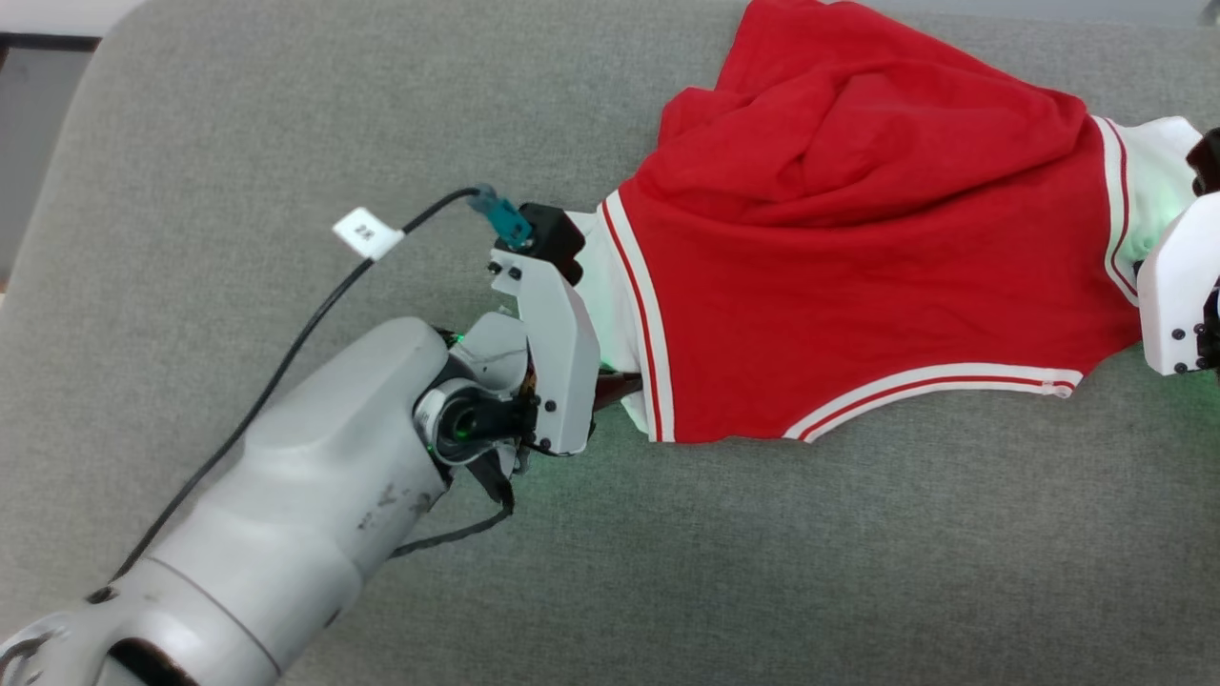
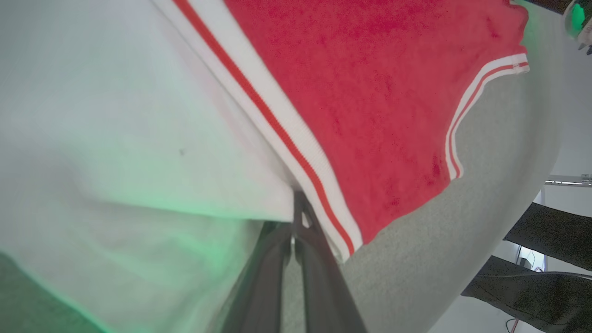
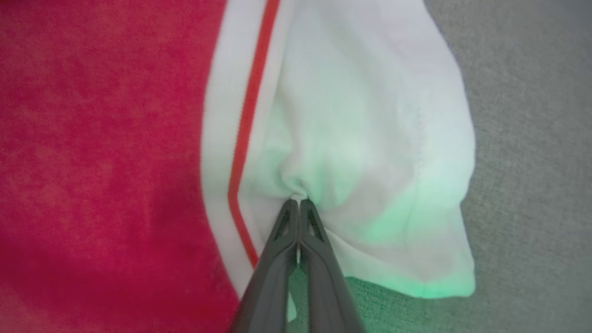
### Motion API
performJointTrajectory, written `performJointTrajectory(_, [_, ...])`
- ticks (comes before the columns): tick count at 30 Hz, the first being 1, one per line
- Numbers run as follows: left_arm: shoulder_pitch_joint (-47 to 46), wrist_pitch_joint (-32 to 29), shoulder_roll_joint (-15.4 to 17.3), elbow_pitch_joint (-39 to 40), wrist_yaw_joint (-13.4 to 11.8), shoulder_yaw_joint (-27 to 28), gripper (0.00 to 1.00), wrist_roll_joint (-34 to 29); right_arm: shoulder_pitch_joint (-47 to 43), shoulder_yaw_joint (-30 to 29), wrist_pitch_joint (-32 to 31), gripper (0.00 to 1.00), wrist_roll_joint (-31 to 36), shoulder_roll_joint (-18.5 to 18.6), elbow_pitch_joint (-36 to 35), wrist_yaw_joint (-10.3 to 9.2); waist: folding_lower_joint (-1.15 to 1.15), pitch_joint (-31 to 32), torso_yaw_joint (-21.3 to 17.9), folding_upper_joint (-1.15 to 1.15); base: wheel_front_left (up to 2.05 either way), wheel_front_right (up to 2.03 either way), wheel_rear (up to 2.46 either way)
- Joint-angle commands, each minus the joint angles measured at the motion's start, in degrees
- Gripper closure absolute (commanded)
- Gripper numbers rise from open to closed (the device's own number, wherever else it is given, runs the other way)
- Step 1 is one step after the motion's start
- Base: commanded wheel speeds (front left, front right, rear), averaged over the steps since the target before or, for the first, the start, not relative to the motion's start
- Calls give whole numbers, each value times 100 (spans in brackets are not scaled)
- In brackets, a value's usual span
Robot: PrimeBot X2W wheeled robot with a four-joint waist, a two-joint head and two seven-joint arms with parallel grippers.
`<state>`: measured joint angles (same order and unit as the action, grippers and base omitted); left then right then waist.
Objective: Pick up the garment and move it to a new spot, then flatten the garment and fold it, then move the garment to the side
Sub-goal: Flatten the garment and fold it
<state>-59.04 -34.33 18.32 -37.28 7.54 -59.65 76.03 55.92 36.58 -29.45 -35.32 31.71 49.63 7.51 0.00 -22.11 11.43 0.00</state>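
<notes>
The garment (image 1: 858, 238), bright red with white sleeves and red-striped white bands, lies stretched across the grey surface, its upper part bunched. My left gripper (image 2: 298, 201) is shut on the garment's white left sleeve (image 2: 138, 138), fingertips pinched under the fabric edge beside the striped band. In the head view that gripper (image 1: 610, 381) sits at the sleeve, mostly hidden by its white housing. My right gripper (image 3: 299, 201) is shut on the white right sleeve (image 3: 370, 138), the cloth puckering at its tips. Its white housing (image 1: 1177, 286) shows at the right edge.
A grey fabric surface (image 1: 667, 572) spreads under everything, with open room in front and to the left. A black cable with a white tag (image 1: 367, 232) runs along my left arm. In the left wrist view, dark-trousered legs of a person (image 2: 545, 268) stand beyond the surface's edge.
</notes>
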Motion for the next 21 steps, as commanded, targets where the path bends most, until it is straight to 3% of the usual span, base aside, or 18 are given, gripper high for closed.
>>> performJointTrajectory(1, [88, 109, 45, 69, -12, 12, 100, 45, -332, 32, 93, 100, -145, -292, 124, 0, 0, 97, -49, 0, 0, 0, 0])
performJointTrajectory(14, [-283, 1557, 661, 721, -10, 735, 100, 323, 137, -717, 841, 100, -921, -65, -635, -6, 0, 599, -327, 0, 0, 0, 0])
performJointTrajectory(19, [-825, 2108, 702, 399, -26, 1047, 100, 117, 537, -1119, 1038, 100, -931, -154, -821, -6, 0, 542, -403, 0, 0, 0, 0])
performJointTrajectory(21, [-1168, 2345, 630, 77, -174, 1185, 100, 1, 839, -1273, 1126, 100, -808, -281, -723, -6, 0, 431, -457, 0, 0, 0, 0])
